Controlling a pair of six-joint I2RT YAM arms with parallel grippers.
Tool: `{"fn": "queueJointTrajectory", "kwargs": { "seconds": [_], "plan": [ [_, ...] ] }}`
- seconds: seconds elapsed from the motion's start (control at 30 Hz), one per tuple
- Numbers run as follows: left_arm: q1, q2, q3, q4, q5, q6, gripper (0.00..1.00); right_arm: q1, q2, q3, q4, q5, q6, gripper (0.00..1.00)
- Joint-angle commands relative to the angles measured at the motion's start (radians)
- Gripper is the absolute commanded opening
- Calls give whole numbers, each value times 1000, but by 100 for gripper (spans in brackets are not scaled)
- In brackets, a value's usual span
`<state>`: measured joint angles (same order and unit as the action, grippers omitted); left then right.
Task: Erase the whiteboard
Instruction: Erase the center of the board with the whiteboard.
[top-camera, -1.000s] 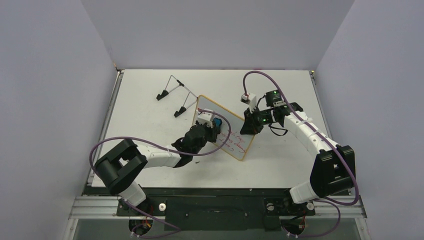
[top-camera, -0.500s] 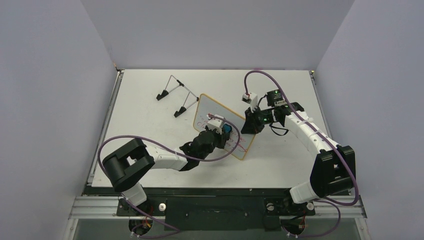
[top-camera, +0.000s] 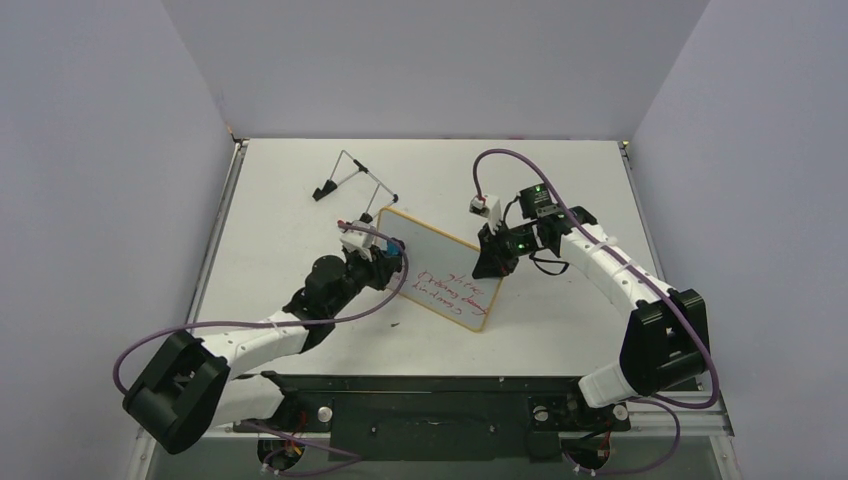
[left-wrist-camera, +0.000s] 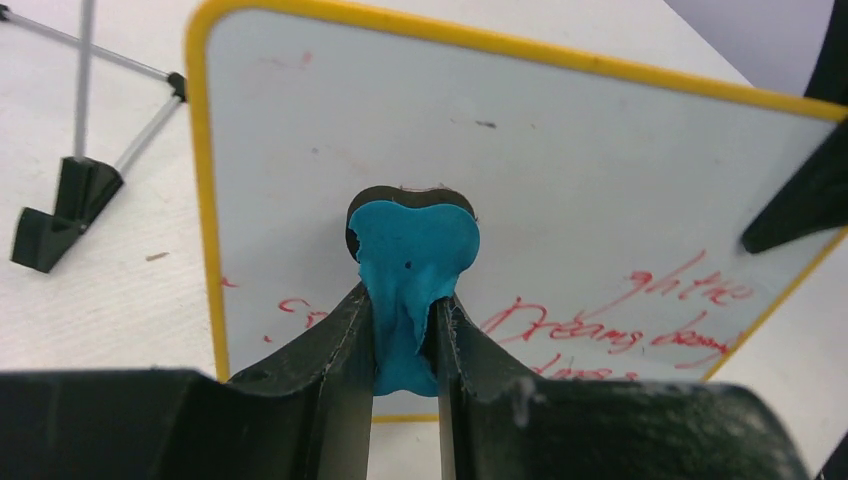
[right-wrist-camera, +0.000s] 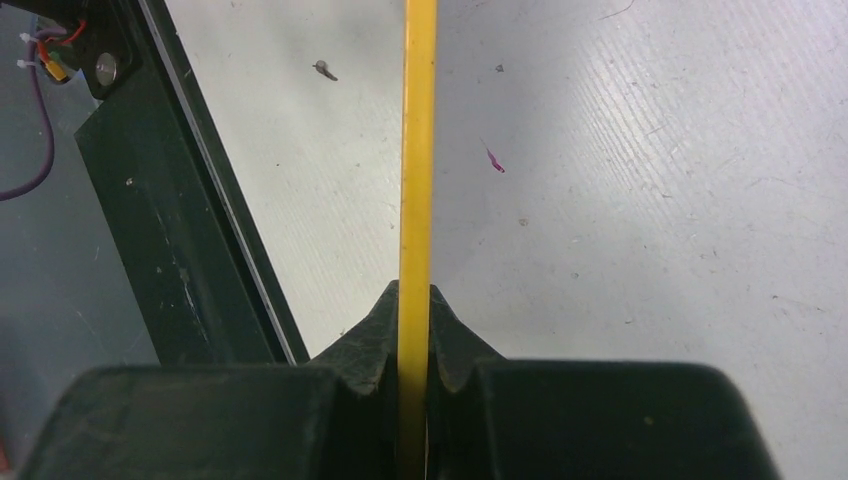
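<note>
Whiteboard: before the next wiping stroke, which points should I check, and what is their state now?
1. The right hand is shut on the whiteboard rim: ok.
2. The left hand is shut on the blue eraser: ok.
3. The eraser presses against the board face: cannot tell.
4. The board is wiped blank: not ok; red writing covers its lower part.
5. The wire stand lies apart from the eraser: ok.

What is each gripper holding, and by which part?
The left gripper pinches the eraser by one end; the right gripper clamps the whiteboard by its edge.
</note>
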<state>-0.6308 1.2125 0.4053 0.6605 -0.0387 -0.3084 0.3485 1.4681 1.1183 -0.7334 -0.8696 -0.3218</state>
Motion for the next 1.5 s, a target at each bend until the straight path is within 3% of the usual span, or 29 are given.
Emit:
{"fn": "queueJointTrajectory", "kwargs": {
  "seconds": [0.0, 0.27, 0.53, 0.77, 1.0, 1.2, 1.47],
  "plan": [
    [-29, -2, -31, -21, 99, 48, 0, 8, 10, 16, 25, -34, 8, 0],
    [-211, 156, 70, -26, -205, 73, 0, 9, 12, 11, 44, -29, 30, 0],
    [-333, 292, 155, 10, -265, 64, 0, 10, 15, 10, 45, -31, 29, 0],
    [-482, 414, 251, 34, -410, 38, 0, 9, 8, 8, 44, -30, 27, 0],
    [-465, 386, 212, 36, -470, 36, 0, 9, 3, 9, 42, -33, 25, 0],
    [-370, 327, 134, 48, -410, 6, 0, 9, 3, 8, 43, -33, 24, 0],
    [-393, 358, 134, 101, -341, 27, 0, 9, 6, 7, 43, -32, 24, 0]
  ]
}}
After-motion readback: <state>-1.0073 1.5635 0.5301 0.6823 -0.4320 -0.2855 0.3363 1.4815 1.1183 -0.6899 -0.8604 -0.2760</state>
